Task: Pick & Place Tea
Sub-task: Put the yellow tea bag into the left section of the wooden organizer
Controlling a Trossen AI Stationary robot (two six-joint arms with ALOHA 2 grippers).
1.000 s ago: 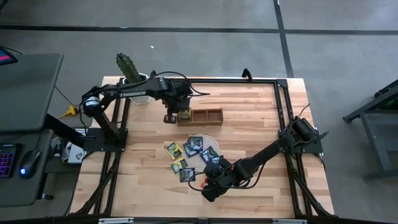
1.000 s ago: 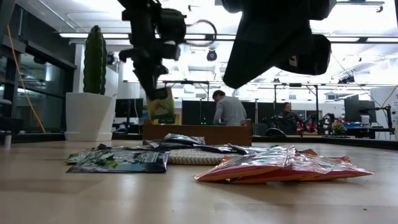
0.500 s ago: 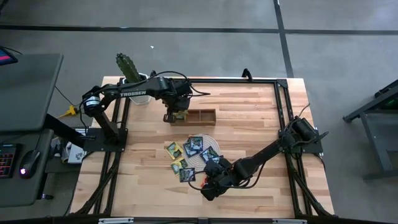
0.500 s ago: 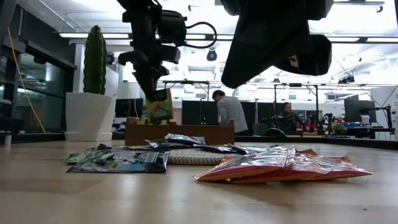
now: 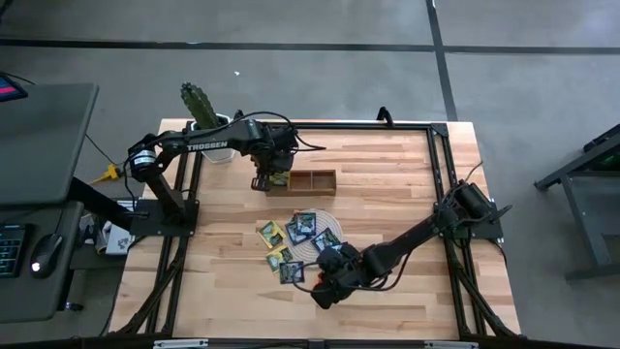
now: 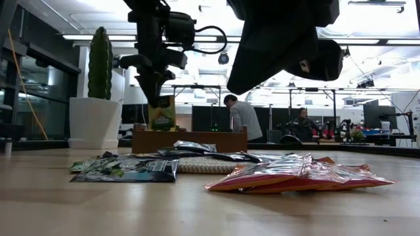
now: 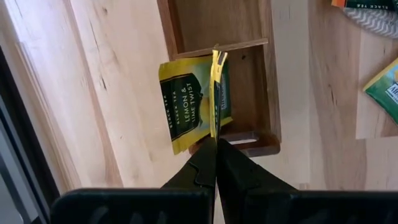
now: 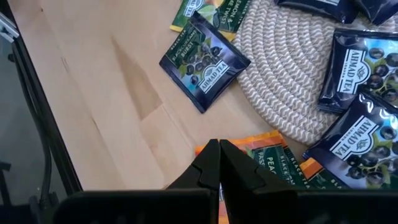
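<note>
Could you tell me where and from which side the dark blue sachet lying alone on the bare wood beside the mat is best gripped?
The dark sachet lies flat on the wood, just clear of the mat. I would probably come straight down on its outer corner, away from the mat, where bare wood leaves room for both fingers. Being thin and flat, it offers only an edge to pinch.

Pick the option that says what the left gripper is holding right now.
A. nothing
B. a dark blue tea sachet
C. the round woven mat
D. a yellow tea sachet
D: the left gripper is pinched on the edge of a yellow tea sachet, above the end compartment of the wooden tray.
</note>
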